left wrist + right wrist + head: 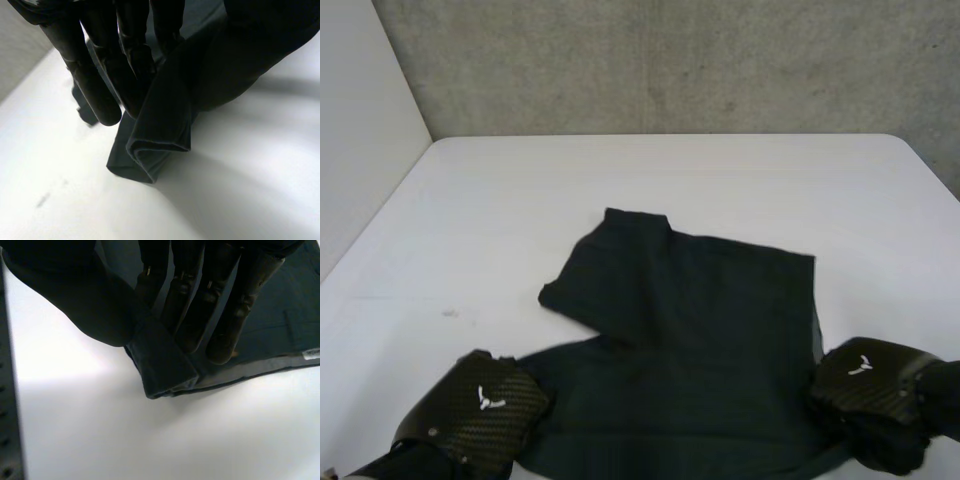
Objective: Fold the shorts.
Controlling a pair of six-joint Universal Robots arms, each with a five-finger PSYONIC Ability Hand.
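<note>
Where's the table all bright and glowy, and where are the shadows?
Left wrist view: the table glows bright beside the shorts, with a soft shadow under their lifted corner. Right wrist view: bright patch by the right hand, dimmer past the shorts. Head view: even light, shorts nearly black.

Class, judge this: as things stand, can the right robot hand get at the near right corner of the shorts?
Probably yes. The right robot hand is at that corner of the shorts, its folded edge seemingly pinched between thumb and fingers; nothing on the table blocks it.
</note>
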